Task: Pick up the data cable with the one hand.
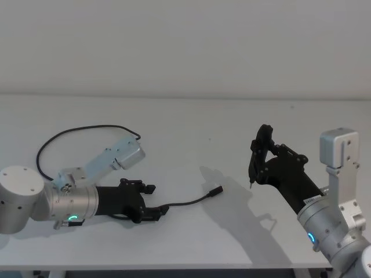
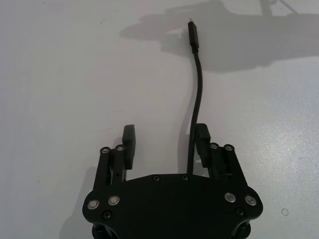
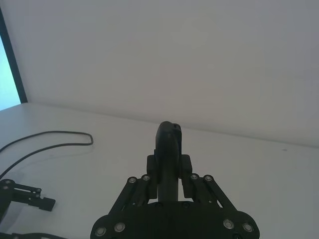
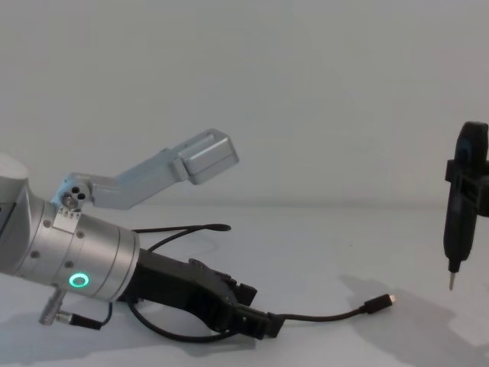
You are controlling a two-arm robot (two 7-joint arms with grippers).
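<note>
Data cable [image 2: 196, 94] runs between left hand's [image 2: 165, 132] spread fingers; right hand [image 3: 168, 172] grips pen tool [image 4: 457, 218].

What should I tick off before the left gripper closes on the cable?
1. Left black two-finger gripper open: ok.
2. Long thin black data cable between its fingers: ok, close beside one finger.
3. Small black plug lying free on the white table: ok.
4. Fingers low enough to pinch: cannot tell.
5. Right gripper, shut on slim black pen-like tool, away from the cable: ok.
</note>
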